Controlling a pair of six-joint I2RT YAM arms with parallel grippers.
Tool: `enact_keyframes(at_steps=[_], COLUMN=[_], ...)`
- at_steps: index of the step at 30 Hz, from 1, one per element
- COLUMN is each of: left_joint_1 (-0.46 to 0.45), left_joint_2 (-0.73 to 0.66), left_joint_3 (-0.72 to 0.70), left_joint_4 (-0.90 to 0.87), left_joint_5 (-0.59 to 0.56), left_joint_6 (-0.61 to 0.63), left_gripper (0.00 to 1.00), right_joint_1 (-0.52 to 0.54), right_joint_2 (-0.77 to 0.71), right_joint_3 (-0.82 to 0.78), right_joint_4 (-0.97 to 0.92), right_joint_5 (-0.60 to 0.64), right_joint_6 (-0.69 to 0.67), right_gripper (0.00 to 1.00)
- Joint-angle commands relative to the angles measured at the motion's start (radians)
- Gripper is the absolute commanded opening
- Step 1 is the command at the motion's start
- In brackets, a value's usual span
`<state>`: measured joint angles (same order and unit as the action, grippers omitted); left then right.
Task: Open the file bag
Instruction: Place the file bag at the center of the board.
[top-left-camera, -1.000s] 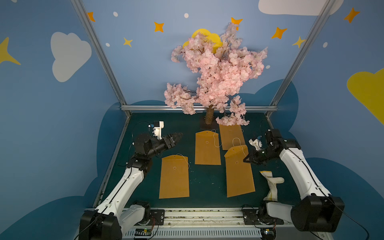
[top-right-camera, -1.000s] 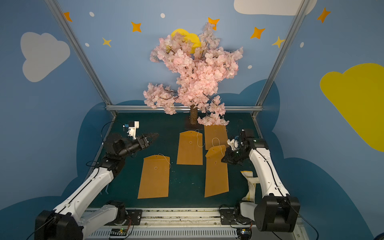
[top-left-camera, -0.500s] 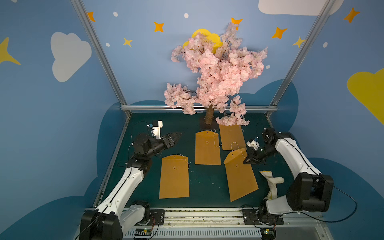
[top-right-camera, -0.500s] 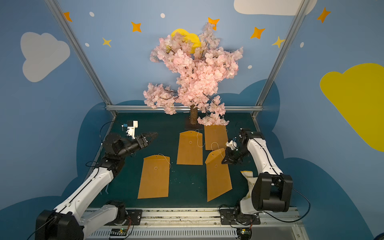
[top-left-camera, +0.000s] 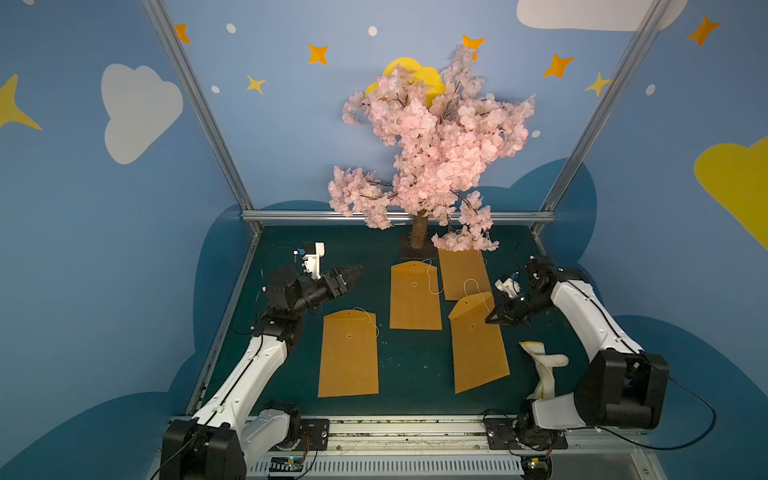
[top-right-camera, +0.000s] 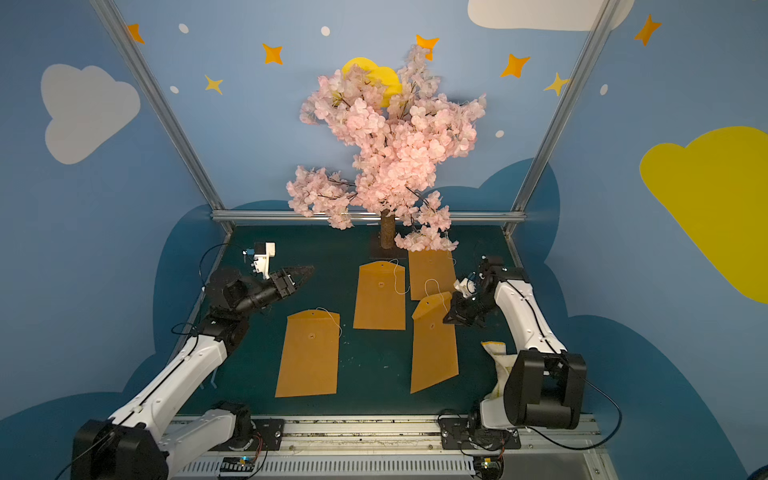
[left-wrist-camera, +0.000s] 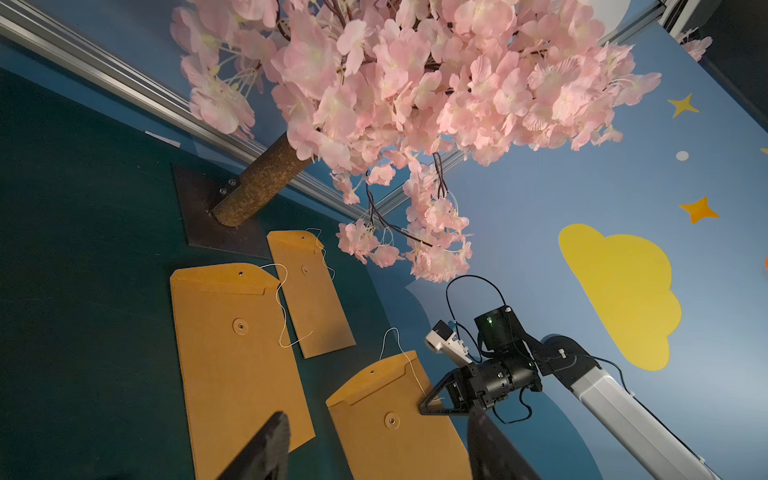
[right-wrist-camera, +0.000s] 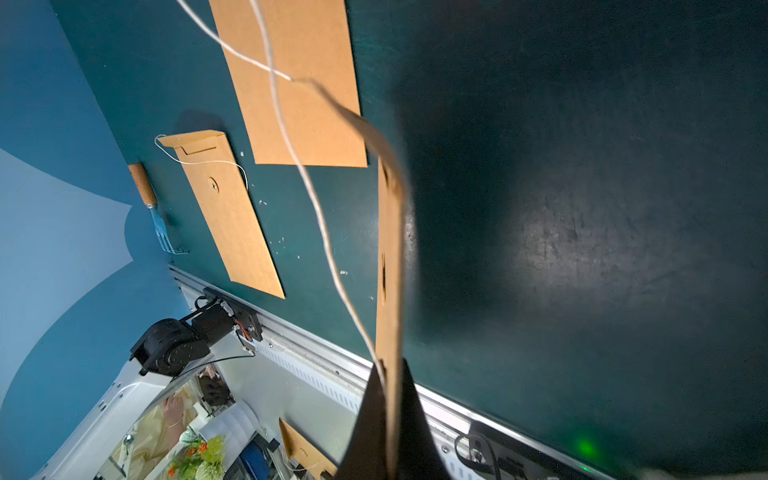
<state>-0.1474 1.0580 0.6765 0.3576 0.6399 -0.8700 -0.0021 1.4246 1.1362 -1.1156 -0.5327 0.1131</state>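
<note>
Right end effector (top-left-camera: 494, 319) is clenched on the side edge of the file bag (top-left-camera: 478, 353), right up by the flap. That bag is on the right part of the table (top-left-camera: 415, 374), with its flap end lifted and tilted and its bottom end resting on the table. Left end effector (top-left-camera: 352, 273) hovers over the table's left side, jaws spread, grasping nothing. Another bag (top-left-camera: 348, 353) lies flat nearby.

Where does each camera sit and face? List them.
Top views: above the bases, looking down on the dark green table; left gripper and right gripper show.
Left wrist: faces the pink blossom tree and right gripper; open left gripper frames it.
Right wrist: looks along its shut gripper at the table.
Shared: all show the tilted brown paper file bag it pinches.
</note>
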Motion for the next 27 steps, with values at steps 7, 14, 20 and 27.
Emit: enact_keyframes(at_steps=[7,14,20,27], left_joint_1=[0.014,0.020,0.022,0.026], left_joint_2=[-0.004,-0.002,0.003,-0.007], left_joint_3=[-0.006,-0.008,-0.011,-0.008], left_joint_4=[0.007,0.000,0.006,-0.008], left_joint_5=[0.020,0.023,0.024,0.020], left_joint_6=[0.017,0.020,0.019,0.024], left_gripper=[0.67,0.68,0.67,0.67], right_joint_1=[0.011,0.013,0.013,0.013], right_joint_2=[-0.002,-0.004,0.028,0.046], right_joint_3=[-0.032,-0.058,-0.078,-0.072], right_joint_4=[0.108,0.149,0.182,0.167], right_joint_5=[-0.022,-0.030,-0.039,-0.030], right_joint_6=[0.020,0.022,0.014,-0.006], right_gripper=[0.00,0.00,0.00,0.00])
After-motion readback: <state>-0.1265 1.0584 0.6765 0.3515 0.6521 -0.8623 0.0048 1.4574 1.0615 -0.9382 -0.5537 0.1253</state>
